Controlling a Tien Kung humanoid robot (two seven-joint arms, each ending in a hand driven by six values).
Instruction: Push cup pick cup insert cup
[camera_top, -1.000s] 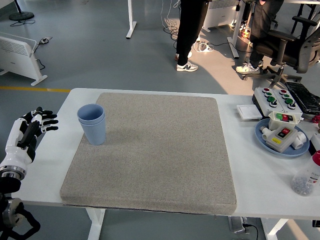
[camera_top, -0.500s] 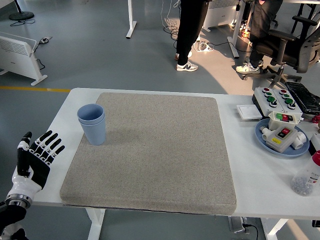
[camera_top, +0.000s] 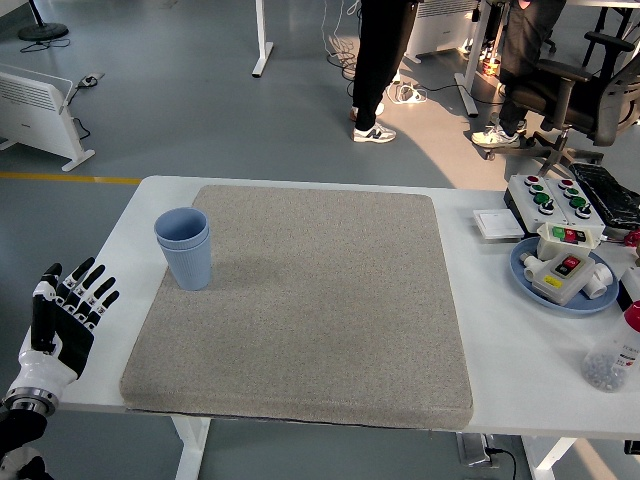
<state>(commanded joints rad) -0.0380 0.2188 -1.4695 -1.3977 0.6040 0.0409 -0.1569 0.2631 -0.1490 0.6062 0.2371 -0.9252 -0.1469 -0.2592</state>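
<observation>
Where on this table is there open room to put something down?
Most of the grey mat is bare, right of the nested blue cups at its far-left corner. The table's right end is crowded: blue plate, button box, bottle.

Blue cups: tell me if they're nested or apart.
Nested. The blue cups stand upright on the mat, one inside the other, two rims showing.

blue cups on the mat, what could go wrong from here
The nested blue cups stand tall and narrow near the left edge of the grey mat; a sideways nudge from the left hand, open beside the table's left edge, could tip them. The inner cup sits deep in the outer one, so lifting one may drag both. The mat's soft surface may also resist sliding.
</observation>
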